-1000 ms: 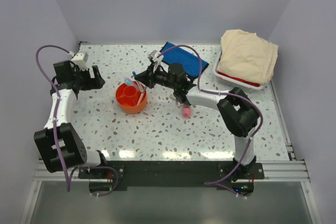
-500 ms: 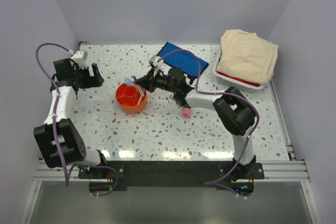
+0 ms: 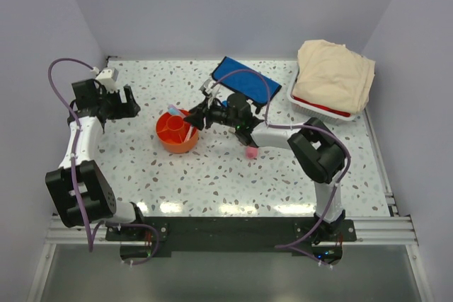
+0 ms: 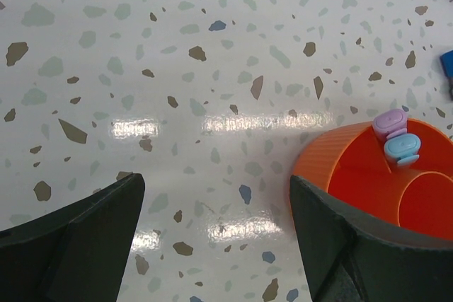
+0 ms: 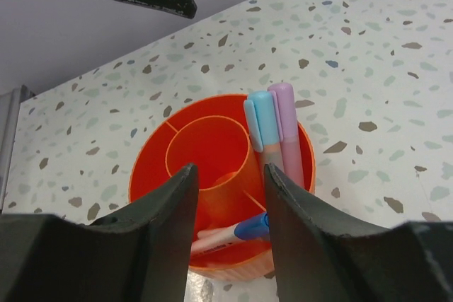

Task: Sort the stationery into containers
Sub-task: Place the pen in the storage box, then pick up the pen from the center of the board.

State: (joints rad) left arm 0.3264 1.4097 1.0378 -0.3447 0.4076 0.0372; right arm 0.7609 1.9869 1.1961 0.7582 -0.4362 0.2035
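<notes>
right gripper [image 5: 230,175] jaws spread low over the orange tub [image 5: 148,153], left gripper [image 4: 216,182] jaws spread and empty: a sideways withdrawal can catch the upright markers [image 5: 260,122] and tip the tub.

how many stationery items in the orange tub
3: a blue-capped marker and a lilac marker stand together in an outer compartment of the round orange plastic tub; a blue-ended pen lies low beside them. More may be hidden.

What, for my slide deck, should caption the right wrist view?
Open right hand over orange tub holding blue-capped marker and lilac marker.
</notes>
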